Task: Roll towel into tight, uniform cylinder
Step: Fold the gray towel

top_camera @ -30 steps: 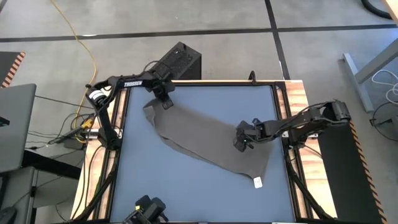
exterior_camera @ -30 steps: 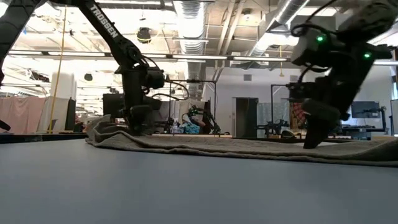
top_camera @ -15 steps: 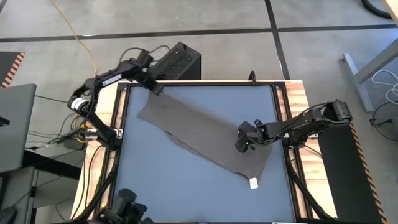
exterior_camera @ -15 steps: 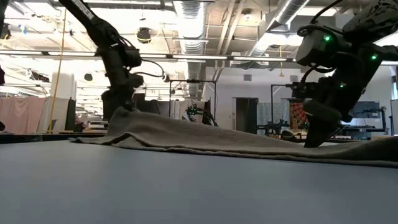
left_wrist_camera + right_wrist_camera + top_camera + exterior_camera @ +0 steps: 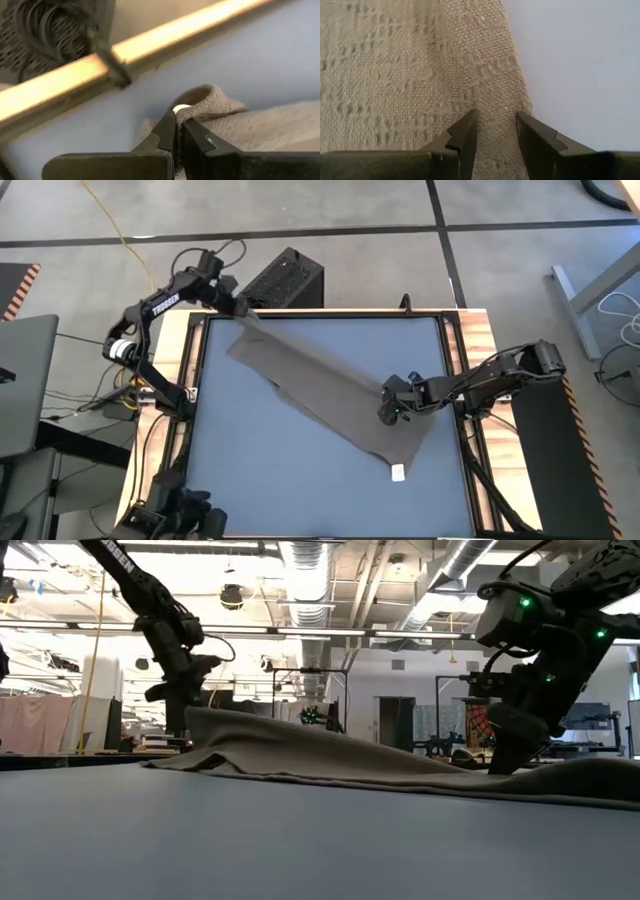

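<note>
Since a second ago the left gripper (image 5: 243,313) has drawn back from over the blue-grey worktop (image 5: 240,460) to its far left corner, carrying a corner of the towel (image 5: 320,385) with it, so the cloth that lay spread out in a long band is now lifted and drawn narrower at that end. That gripper is clenched on the towel's corner: in the left wrist view its two dark fingers (image 5: 167,132) meet on a small loop of the fabric (image 5: 210,102) just beside the light wooden edge rail (image 5: 75,82). In the low view the held end (image 5: 210,725) rises off the surface beneath the left arm and slopes down toward the other arm.

The towel runs diagonally from the far left corner toward the near right part of the worktop, broadening on the way, and its small white tag (image 5: 398,472) lies at the near right end.

Over the towel's right edge sits the right gripper (image 5: 386,412), tips down on the cloth. Its fingers (image 5: 465,137) stand apart with a raised ridge of the weave between them, the bare worktop just beside, and they are not closed on the fabric.
</note>
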Available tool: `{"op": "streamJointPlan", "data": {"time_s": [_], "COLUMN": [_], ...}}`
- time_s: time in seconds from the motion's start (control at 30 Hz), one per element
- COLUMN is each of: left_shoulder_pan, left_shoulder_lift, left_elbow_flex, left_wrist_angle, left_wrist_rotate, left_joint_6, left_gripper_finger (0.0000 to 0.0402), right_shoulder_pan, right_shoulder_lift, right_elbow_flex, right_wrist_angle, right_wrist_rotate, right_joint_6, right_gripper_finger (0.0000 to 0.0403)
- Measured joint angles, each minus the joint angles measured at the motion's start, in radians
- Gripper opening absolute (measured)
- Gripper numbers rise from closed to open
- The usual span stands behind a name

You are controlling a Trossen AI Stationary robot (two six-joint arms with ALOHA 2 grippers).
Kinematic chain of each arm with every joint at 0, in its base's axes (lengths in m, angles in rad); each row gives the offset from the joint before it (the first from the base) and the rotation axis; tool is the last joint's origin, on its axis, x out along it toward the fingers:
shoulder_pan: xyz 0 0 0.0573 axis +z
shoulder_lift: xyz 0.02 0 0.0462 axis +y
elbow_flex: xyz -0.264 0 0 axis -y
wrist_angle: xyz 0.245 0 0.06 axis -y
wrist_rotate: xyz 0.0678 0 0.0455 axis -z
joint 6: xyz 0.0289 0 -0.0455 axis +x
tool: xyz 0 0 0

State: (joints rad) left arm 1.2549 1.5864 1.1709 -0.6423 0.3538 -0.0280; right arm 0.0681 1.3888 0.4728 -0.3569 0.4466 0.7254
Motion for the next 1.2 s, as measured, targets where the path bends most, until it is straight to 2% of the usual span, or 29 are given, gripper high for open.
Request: {"op": "streamJointPlan", "data": {"time_s": [0.13,0.27,0.43,0.53,0.67,0.77,0.83,1.0,1.1,1.2], "left_shoulder_pan": [0.001,-0.005,0.000,0.009,0.016,0.016,0.012,0.009,0.009,0.009], "left_shoulder_lift": [0.000,0.000,0.000,0.001,0.001,0.001,0.001,0.001,0.001,0.001], "left_elbow_flex": [0.000,0.000,0.000,0.000,0.000,0.000,0.000,0.000,0.000,0.000], "left_wrist_angle": [0.106,0.195,0.249,0.253,0.255,0.253,0.252,0.250,0.250,0.250], "left_wrist_rotate": [0.072,0.078,0.075,0.182,0.390,0.467,0.472,0.448,0.447,0.446], "left_joint_6": [-0.078,-0.146,-0.231,-0.257,-0.247,-0.215,-0.208,-0.204,-0.203,-0.193], "left_gripper_finger": [0.0000,0.0001,0.0013,0.0014,0.0003,0.0001,0.0001,0.0000,0.0000,0.0000], "right_shoulder_pan": [-0.002,-0.004,-0.005,-0.005,-0.002,0.008,0.016,0.030,0.025,0.007], "right_shoulder_lift": [0.000,0.000,0.000,0.000,0.000,0.000,-0.003,-0.057,-0.091,-0.116], "right_elbow_flex": [0.000,-0.001,-0.001,-0.001,-0.001,0.002,0.017,0.117,0.195,0.242], "right_wrist_angle": [-0.001,-0.005,-0.005,-0.005,-0.002,0.006,-0.007,-0.163,-0.327,-0.474], "right_wrist_rotate": [0.016,0.057,0.057,0.057,0.057,0.064,0.065,0.028,-0.014,-0.108], "right_joint_6": [0.000,0.000,0.000,0.000,-0.022,-0.057,-0.090,-0.114,-0.035,0.044], "right_gripper_finger": [0.0163,0.0163,0.0163,0.0163,0.0163,0.0163,0.0163,0.0163,0.0163,0.0165]}}
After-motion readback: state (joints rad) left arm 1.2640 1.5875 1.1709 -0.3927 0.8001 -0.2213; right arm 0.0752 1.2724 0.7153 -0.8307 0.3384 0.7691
